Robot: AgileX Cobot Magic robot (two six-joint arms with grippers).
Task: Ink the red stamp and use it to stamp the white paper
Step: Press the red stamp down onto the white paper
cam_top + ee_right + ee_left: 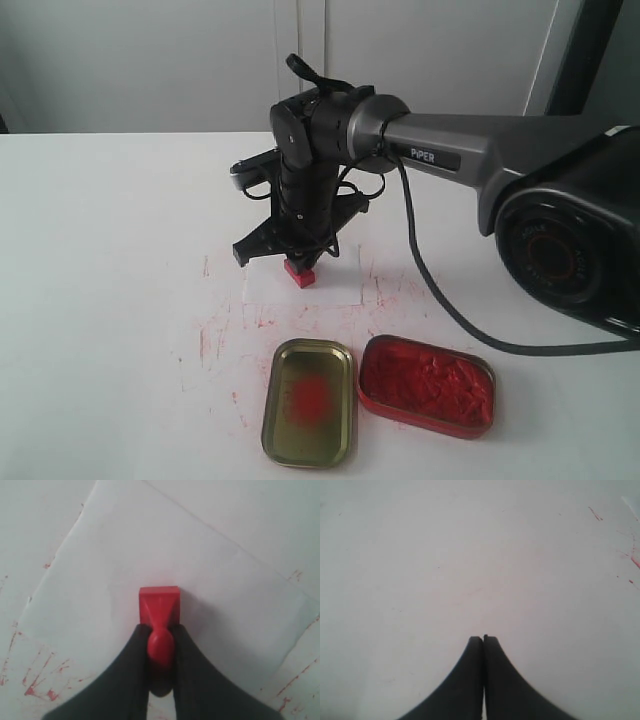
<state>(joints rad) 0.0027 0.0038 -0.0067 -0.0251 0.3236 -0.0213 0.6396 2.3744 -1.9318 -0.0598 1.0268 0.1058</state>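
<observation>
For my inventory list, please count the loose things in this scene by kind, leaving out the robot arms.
red stamp: 1
white paper: 1
ink tin: 1
tin lid: 1
Total: 4

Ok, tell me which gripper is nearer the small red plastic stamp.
Right. The right gripper holds the small red plastic stamp by its handle, over the rectangular white paper sheet. The left gripper is shut over white table, no stamp in its view.
</observation>
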